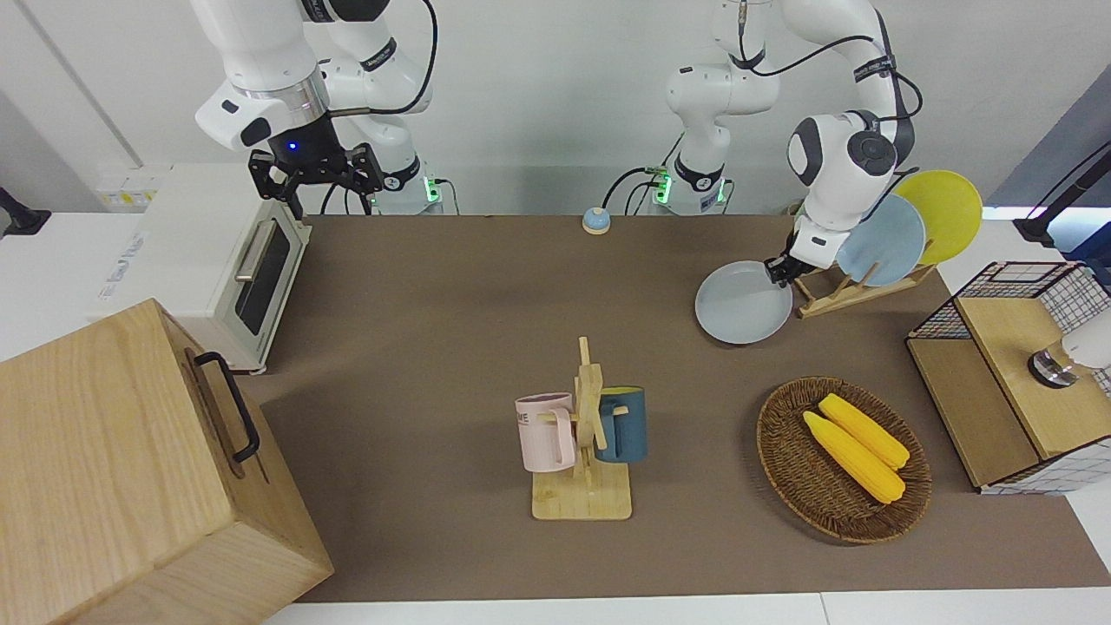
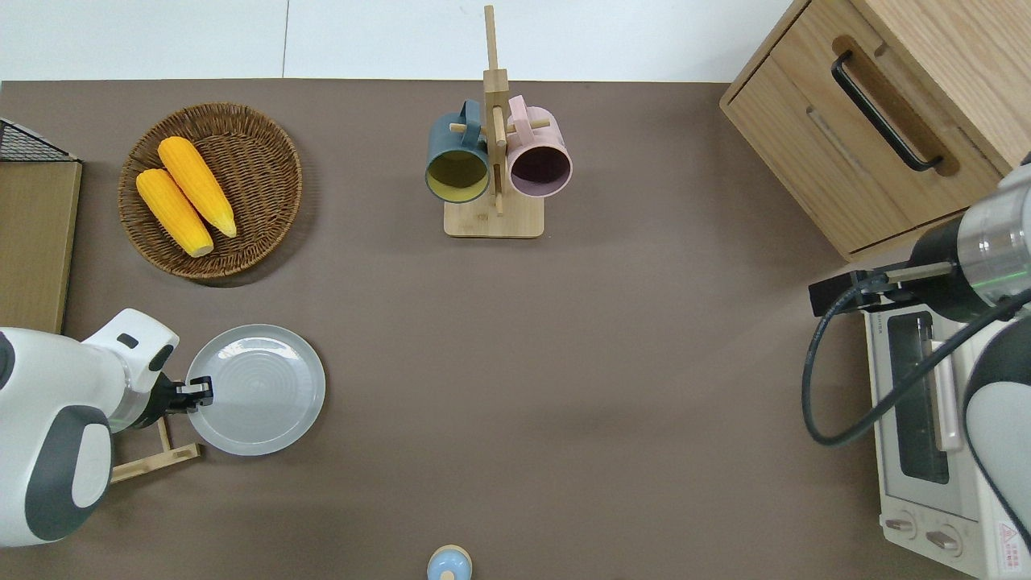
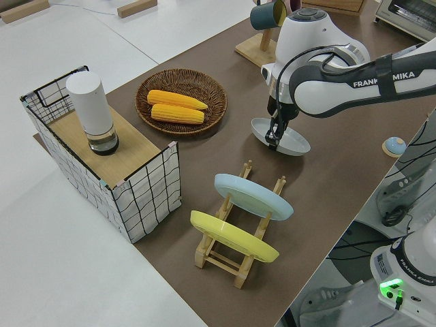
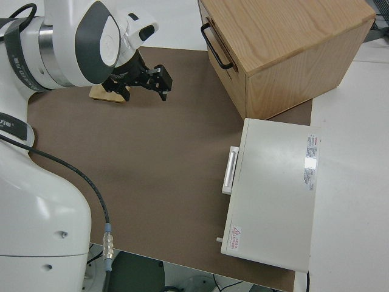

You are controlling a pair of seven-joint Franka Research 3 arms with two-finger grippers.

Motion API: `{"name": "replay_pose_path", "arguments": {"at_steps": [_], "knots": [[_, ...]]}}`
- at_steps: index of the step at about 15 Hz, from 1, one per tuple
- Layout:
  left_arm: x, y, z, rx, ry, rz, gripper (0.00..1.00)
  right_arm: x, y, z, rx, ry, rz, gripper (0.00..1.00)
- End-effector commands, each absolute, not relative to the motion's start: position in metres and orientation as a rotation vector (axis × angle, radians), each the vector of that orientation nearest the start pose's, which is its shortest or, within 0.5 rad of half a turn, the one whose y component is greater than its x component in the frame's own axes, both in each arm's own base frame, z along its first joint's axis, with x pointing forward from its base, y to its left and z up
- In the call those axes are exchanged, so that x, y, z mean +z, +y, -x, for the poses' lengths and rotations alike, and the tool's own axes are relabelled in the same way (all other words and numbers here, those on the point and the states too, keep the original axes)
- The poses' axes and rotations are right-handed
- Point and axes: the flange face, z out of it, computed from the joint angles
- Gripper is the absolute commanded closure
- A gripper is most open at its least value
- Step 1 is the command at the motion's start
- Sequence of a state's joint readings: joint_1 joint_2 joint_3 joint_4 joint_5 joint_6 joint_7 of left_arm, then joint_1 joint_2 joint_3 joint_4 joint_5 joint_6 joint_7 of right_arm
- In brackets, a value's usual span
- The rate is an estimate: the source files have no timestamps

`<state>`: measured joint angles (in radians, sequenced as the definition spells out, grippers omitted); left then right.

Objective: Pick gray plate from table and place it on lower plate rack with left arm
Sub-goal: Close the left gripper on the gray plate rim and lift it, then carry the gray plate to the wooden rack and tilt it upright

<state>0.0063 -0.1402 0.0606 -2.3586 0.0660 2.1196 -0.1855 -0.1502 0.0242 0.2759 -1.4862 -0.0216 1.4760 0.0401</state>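
The gray plate is held by its rim in my left gripper, which is shut on it. The plate hangs just above the table, slightly tilted, beside the open end of the lower plate rack. The rack holds a light blue plate and a yellow plate leaning in its slots. My right arm is parked, its gripper open and empty.
A wicker basket with two corn cobs lies farther from the robots than the plate. A wire-sided box stands at the left arm's end. A mug stand, a wooden cabinet, a toaster oven and a small bell are also on the table.
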Motion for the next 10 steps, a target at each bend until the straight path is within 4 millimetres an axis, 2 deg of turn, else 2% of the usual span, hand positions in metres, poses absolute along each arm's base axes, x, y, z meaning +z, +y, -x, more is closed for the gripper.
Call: {"name": "replay_pose_path", "arguments": {"at_steps": [1, 8, 10], "knots": [[0.406, 0.038, -0.475, 0.188, -0.362, 3.004, 1.0, 0.647, 0.063, -0.547, 0.057, -0.111, 3.159, 0.017], [0.474, 0.052, -0.476, 0.274, -0.34, 2.852, 1.0, 0.647, 0.063, -0.546, 0.054, -0.108, 3.159, 0.017], [0.48, 0.051, -0.474, 0.302, -0.318, 2.773, 1.0, 0.647, 0.063, -0.546, 0.054, -0.108, 3.159, 0.017]]}}
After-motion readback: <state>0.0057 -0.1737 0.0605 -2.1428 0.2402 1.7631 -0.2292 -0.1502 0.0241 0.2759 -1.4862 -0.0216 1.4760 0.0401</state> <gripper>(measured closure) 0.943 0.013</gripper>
